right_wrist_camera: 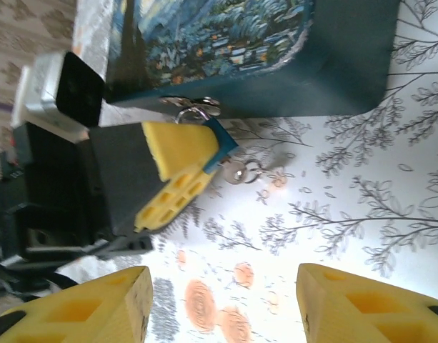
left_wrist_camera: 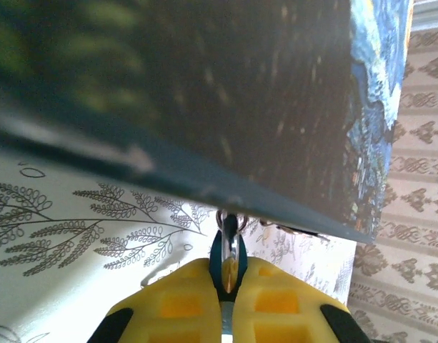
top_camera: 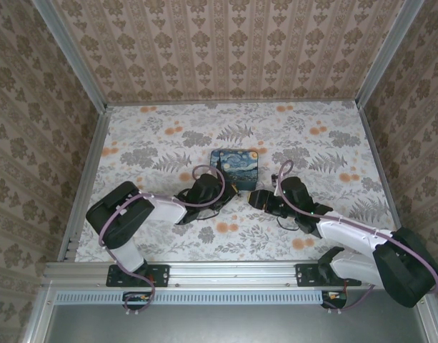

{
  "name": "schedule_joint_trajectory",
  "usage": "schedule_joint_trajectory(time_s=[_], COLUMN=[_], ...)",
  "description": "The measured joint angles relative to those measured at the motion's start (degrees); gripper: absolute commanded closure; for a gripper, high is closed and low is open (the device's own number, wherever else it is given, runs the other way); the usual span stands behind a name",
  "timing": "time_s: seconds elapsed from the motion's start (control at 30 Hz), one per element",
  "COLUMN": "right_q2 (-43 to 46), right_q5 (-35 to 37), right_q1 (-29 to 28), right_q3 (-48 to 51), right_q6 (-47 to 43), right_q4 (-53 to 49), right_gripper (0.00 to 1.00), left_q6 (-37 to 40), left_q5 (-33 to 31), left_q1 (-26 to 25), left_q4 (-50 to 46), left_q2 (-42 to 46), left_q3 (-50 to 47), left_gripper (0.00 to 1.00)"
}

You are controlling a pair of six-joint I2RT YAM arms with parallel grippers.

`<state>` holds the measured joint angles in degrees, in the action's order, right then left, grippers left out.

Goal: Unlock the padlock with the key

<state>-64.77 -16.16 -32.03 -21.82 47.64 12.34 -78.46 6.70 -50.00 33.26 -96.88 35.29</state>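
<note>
I see left fingers (top_camera: 229, 187) pinched on padlock (right_wrist_camera: 222, 143), small blue metal, at box (right_wrist_camera: 333, 64) lower edge. Silvery key (right_wrist_camera: 238, 172) just beside padlock, away from box. Right fingers (top_camera: 260, 199) wide, short of box; bare floral table (right_wrist_camera: 361, 214) between.

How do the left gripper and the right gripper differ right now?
The left gripper is shut on the padlock; the right gripper stands open, holding nothing. The left gripper sits at the edge of the painted box; the right gripper is set back from it. Both have yellow fingers and face the box.
</note>
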Motion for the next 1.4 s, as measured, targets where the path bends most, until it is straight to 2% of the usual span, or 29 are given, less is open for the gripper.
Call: schedule_joint_trajectory(time_s=[0.27, 0.57, 0.97, 1.4], right_q2=[0.0, -6.7, -17.4, -22.9], right_q5=[4.3, 7.6, 14.3, 19.5], right_q1=[-2.1, -5.8, -9.3, -11.0], right_q3=[-1.7, -5.9, -7.5, -7.9], right_q6=[-14.8, -23.1, -25.7, -26.5], right_q4=[-5.1, -5.7, -0.5, 7.8], right_gripper=[0.47, 0.43, 0.43, 0.49], left_q6=[3.3, 4.8, 5.0, 5.0], left_q5=[2.4, 3.9, 4.9, 5.0], left_q1=[0.7, 1.0, 1.4, 1.4], left_q4=[-8.9, -15.3, -17.5, -18.1], left_q2=[0.2, 0.2, 0.2, 0.2], left_q3=[3.8, 6.9, 7.9, 8.3], left_gripper=[1.00, 1.00, 1.00, 1.00])
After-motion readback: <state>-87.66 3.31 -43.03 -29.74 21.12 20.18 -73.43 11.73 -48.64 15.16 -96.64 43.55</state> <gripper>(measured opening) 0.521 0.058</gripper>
